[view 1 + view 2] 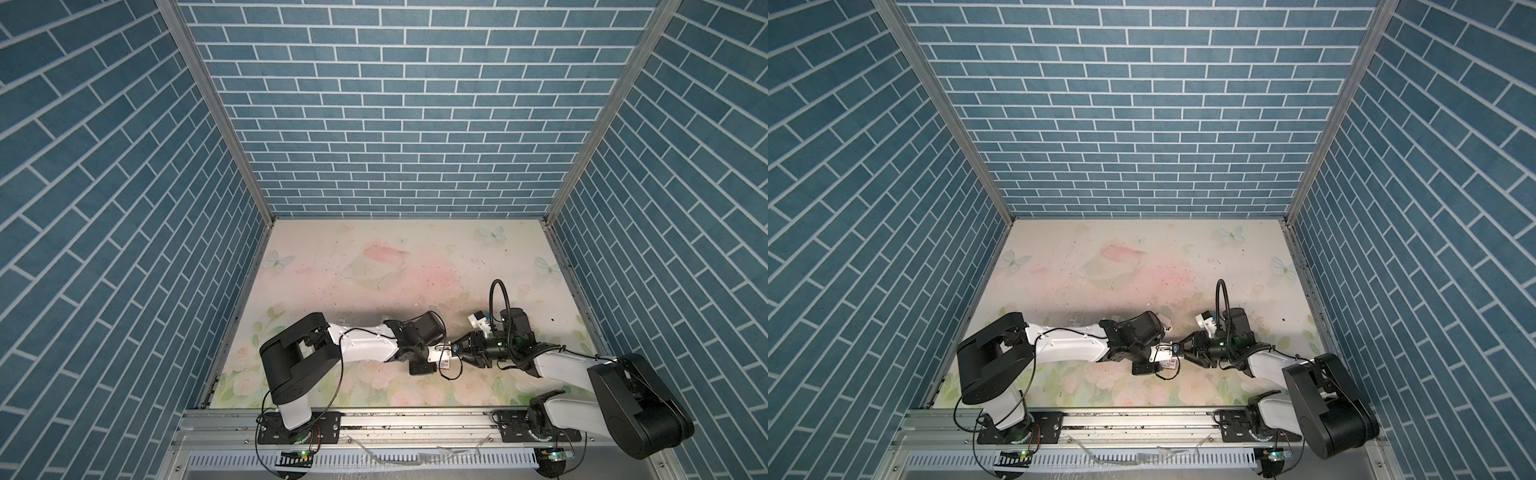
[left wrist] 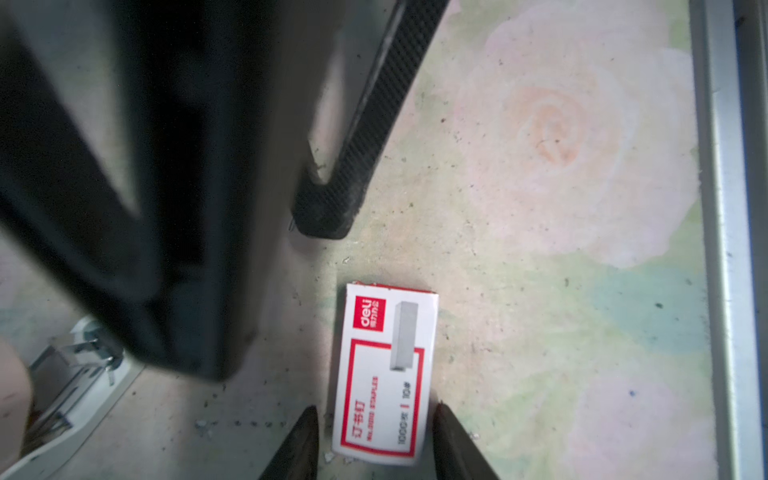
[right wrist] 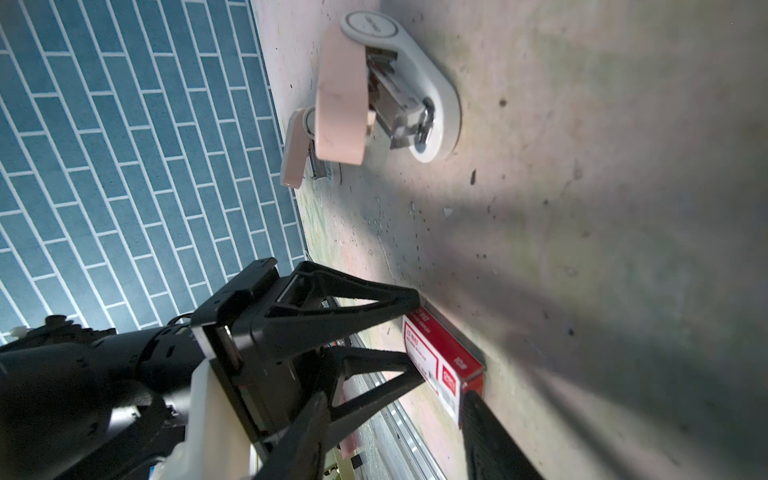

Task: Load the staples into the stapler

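Left wrist view shows the box (image 2: 386,374) lying flat on the table (image 2: 540,291). Your left hand (image 2: 376,409) is spread around its near end, one finger (image 2: 299,444) on each long side. A sliver of table shows beside one finger, so I judge the box not yet clamped. Your right hand (image 3: 395,397) is spread too and holds nothing, with one pad (image 3: 486,432) just short of the box's other end. No loose staples show anywhere; presumably they are inside the box. The stapler (image 3: 436,83) lies apart from the box, hinged open, its metal channel (image 3: 397,95) exposed.

So the step looks like getting the box open. Close the left hand only enough to pin the box: it looks like thin card, and crushing it would likely jam whatever slides inside. Keep it flat on the table so it can't pivot. With the right pad, push squarely along the box's length, not downward, so the contents slide out rather than the whole box skating from your grip. Go slowly, because strips could snap or scatter if they shoot out.
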Controlling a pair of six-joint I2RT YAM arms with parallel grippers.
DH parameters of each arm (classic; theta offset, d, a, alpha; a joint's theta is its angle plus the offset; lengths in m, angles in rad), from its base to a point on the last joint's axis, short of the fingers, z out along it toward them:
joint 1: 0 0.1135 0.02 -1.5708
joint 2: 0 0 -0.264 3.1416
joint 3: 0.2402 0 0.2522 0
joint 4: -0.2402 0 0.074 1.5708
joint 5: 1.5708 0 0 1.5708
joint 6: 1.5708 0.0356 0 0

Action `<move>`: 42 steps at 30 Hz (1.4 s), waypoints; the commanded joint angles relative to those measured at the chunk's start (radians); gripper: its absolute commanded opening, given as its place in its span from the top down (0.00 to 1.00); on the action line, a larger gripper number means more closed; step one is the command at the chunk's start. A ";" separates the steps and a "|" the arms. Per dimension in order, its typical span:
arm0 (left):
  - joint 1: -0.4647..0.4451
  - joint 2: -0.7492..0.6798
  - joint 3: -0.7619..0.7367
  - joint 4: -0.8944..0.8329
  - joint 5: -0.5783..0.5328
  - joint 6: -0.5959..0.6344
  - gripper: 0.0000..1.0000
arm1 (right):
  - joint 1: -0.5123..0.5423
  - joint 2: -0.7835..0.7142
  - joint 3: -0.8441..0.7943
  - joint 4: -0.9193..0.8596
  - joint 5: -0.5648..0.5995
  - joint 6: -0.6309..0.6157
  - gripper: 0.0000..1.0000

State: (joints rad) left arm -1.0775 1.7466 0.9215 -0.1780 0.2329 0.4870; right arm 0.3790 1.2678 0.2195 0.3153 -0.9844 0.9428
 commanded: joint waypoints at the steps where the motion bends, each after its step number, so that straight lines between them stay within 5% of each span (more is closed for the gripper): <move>1: 0.005 0.003 -0.031 -0.080 0.013 0.020 0.54 | 0.019 -0.010 -0.012 0.009 0.016 0.025 0.48; 29: 0.006 -0.014 -0.069 0.063 0.050 0.006 0.52 | 0.063 0.016 -0.031 0.019 0.056 0.041 0.50; 42: 0.006 0.014 -0.078 0.087 0.023 0.002 0.61 | 0.083 0.145 -0.009 0.155 0.046 0.066 0.51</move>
State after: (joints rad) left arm -1.0756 1.7302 0.8593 -0.0734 0.2855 0.4862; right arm 0.4522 1.3903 0.2012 0.4297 -0.9466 0.9813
